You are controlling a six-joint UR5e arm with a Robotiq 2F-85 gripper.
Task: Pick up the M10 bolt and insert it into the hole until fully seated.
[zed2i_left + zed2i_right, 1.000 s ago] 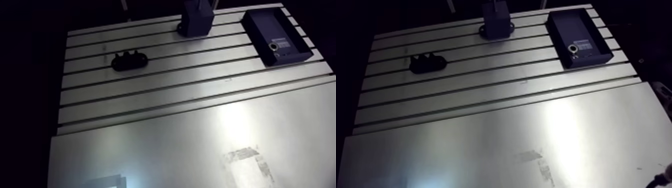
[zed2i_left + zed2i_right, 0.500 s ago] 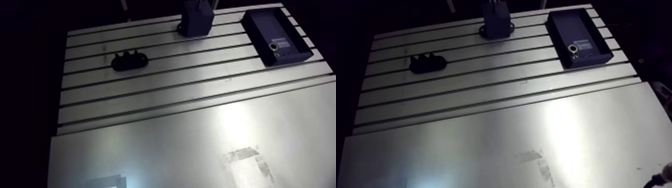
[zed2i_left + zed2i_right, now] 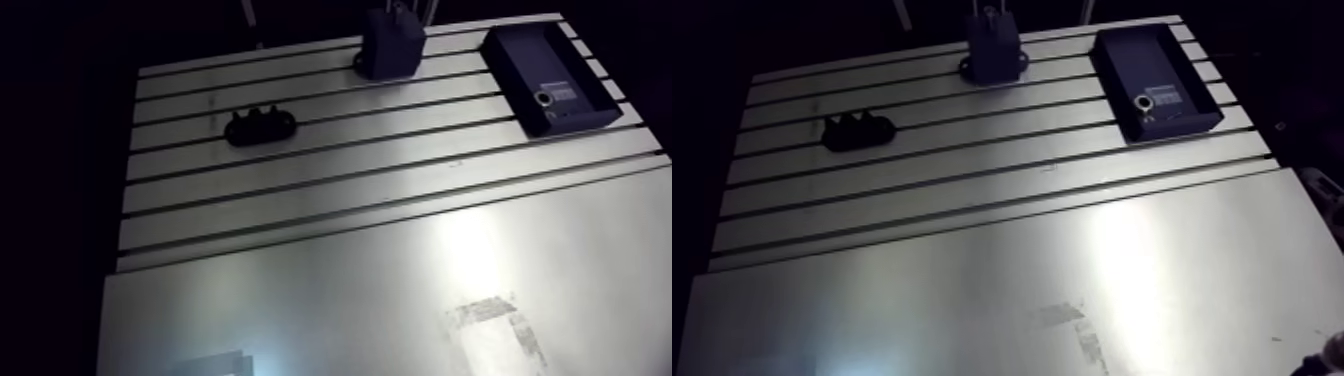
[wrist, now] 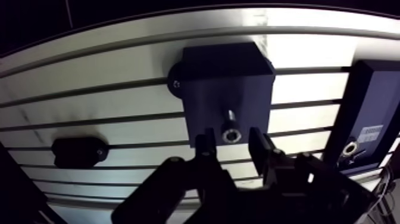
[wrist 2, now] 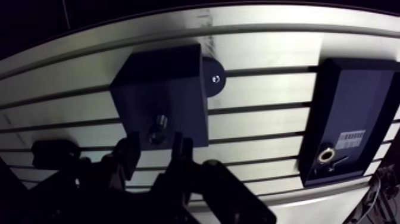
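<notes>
The jaws stand released, one on each side of the M10 bolt (image 4: 229, 132), which stands upright in a dark block (image 4: 226, 77) on the slotted bench (image 4: 119, 89). Nothing lies between the jaws and the bolt. A black box (image 5: 351, 113) with a brass-ringed hole (image 5: 326, 155) lies on one side of the block. A small black fixture (image 4: 77, 152) lies on the other side. Both are apart from the block.

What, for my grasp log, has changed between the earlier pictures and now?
The jaws opened, and the view shifted slightly: the camera moved, not the things. The bolt was released in the block. The dark square block, small black lobed holder and flat black box kept their places on the slotted aluminium table. The pincer is open on either side of the metal bolt in the block.
</notes>
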